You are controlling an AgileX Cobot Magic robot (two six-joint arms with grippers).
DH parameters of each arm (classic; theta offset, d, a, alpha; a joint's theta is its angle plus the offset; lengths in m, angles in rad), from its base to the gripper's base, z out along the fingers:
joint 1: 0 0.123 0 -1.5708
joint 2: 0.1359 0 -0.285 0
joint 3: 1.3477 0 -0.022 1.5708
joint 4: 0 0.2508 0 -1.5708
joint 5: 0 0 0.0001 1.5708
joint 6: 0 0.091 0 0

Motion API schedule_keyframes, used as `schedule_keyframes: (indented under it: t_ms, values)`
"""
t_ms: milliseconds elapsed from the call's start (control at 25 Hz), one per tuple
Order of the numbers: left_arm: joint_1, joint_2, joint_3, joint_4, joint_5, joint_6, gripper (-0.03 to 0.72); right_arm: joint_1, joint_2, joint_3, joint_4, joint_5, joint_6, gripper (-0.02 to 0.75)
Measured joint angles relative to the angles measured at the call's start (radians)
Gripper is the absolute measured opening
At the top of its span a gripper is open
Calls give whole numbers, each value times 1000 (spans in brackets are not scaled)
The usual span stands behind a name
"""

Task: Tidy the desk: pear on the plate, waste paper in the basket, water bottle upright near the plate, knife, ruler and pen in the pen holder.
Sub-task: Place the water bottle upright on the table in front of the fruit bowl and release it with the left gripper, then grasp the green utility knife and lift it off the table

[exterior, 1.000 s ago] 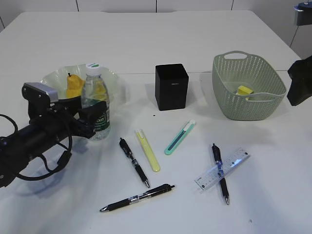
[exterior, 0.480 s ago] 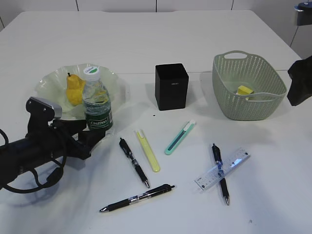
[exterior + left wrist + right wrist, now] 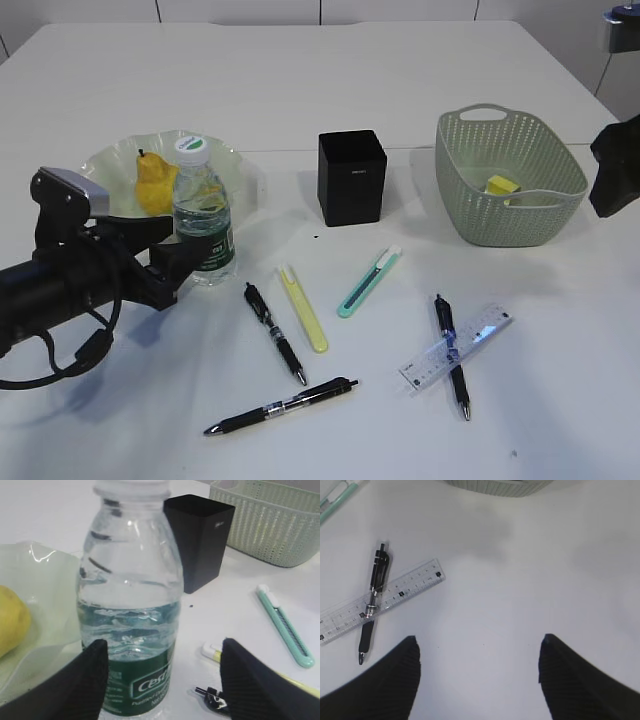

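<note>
The water bottle (image 3: 205,215) (image 3: 130,605) stands upright on the desk (image 3: 400,80) against the front rim of the plate (image 3: 110,160), where the pear (image 3: 153,182) lies. My left gripper (image 3: 176,265) (image 3: 162,650) is open just in front of the bottle, its fingers apart from it. The pen holder (image 3: 352,177) stands mid-desk. A teal knife (image 3: 368,283), a yellow-green one (image 3: 303,308), three pens (image 3: 275,333) and the ruler (image 3: 456,345) (image 3: 380,602) lie flat. Yellow waste paper (image 3: 500,187) lies in the basket (image 3: 470,215). My right gripper (image 3: 477,645) hangs open over bare desk.
One pen (image 3: 372,607) lies across the ruler. The right arm's dark bulk (image 3: 615,170) shows at the right edge beside the basket. The pen holder (image 3: 200,540) is right behind the bottle in the left wrist view.
My left gripper has opened off the bottle and drawn back toward the lower left. The bottle stays upright by the plate. The right arm has not moved.
</note>
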Motion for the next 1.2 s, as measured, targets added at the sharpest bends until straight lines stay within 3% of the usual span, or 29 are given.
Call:
schedule_keyframes:
  t_ms: [480, 840, 960, 1200]
  values:
    - [0, -250, 113, -11, 2, 0, 497, 0, 0, 0, 0, 4, 0, 547]
    - [5, -407, 146, -266, 16, 0, 497, 0, 0, 0, 0, 7, 0, 547]
    - [56, -416, 146, -324, 61, -18, 497, 0, 0, 0, 0, 7, 0, 547]
    - [221, -421, 146, -351, 172, -97, 491, 0, 0, 0, 2, 7, 0, 547]
